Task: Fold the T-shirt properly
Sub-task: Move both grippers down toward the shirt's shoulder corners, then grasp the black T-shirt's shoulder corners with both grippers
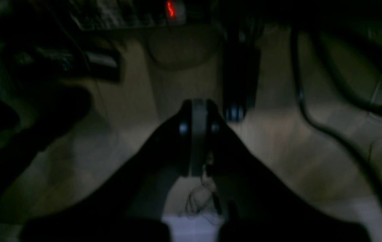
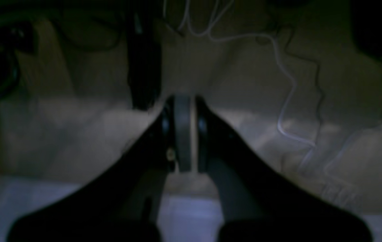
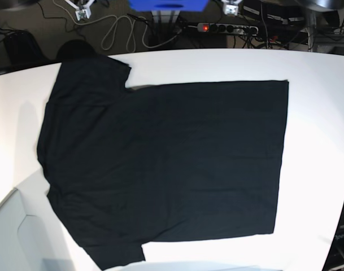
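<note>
OK, the large black short-sleeved cloth T-shirt (image 3: 160, 164) lies spread flat on the white tabletop (image 3: 318, 113), plain side up, no print showing. Its collar end and sleeves point to the left of the base view, and the straight hem runs down the right side. One sleeve reaches toward the far table edge at upper left; the other hangs near the close edge at lower left. The fabric looks mostly smooth, with only faint creases near the shoulder.

Only the tips of both grippers show at the top edge of the base view. Both wrist views are dark and blurred.

The left gripper (image 1: 197, 111) has its jaws pressed together, the grey pads meeting with no gap and nothing between them. It hangs off the table, over a tan floor (image 1: 278, 151). A thick black cable (image 1: 328, 134) snakes across that floor to its right. A small red light (image 1: 170, 9) glows at the top of that view, on what looks like the power strip (image 3: 227, 27) seen behind the table in the base view.

The right gripper (image 2: 184, 107) has its jaws likewise closed tight, holding nothing. It also hangs clear of the table, with the same tan floor below it. A thin white cable (image 2: 285, 101) trails over the floor to its right.

A blue box (image 3: 167, 4) sits behind the table's far edge, with loose cables around it.
</note>
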{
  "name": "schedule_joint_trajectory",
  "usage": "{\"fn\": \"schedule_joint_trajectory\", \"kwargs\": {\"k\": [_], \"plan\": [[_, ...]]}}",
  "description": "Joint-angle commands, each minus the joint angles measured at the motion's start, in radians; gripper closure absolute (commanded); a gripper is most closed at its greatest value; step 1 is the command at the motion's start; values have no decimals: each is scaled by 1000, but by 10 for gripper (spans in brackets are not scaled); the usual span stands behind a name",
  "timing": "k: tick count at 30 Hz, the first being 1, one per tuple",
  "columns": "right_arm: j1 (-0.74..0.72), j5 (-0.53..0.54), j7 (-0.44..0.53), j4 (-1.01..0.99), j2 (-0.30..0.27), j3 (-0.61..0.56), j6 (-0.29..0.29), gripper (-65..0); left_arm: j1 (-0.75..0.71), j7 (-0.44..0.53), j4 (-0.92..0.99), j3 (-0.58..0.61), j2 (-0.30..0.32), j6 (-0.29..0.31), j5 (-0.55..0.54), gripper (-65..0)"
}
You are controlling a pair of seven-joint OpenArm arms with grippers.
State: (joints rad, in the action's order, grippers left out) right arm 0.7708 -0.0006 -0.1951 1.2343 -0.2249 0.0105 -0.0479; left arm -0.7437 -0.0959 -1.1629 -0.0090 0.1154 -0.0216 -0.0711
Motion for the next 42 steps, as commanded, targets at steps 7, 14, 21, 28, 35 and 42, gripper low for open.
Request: {"fn": "schedule_joint_trajectory", "kwargs": {"k": [7, 14, 21, 28, 35, 42], "plan": [[209, 6, 9, 309, -29, 122, -5, -1, -204, 8, -368, 4, 142, 13, -253, 0], [333, 6, 7, 606, -31, 239, -5, -4, -294, 8, -562, -35, 180, 9, -301, 0], [349, 6, -2, 812, -29, 271, -5, -29, -325, 2, -760, -193, 142, 12, -306, 0], [221, 6, -166, 876, -5, 254, -8, -297, -231, -97, -845, -340, 86, 15, -307, -293], [171, 6, -217, 875, -6, 225, -10, -351, -63, -121, -799, -397, 66, 13, -307, -296], [158, 4, -217, 873, -8, 220, -10, -350, 171, -302, -642, -507, 27, 16, -307, -299]]}}
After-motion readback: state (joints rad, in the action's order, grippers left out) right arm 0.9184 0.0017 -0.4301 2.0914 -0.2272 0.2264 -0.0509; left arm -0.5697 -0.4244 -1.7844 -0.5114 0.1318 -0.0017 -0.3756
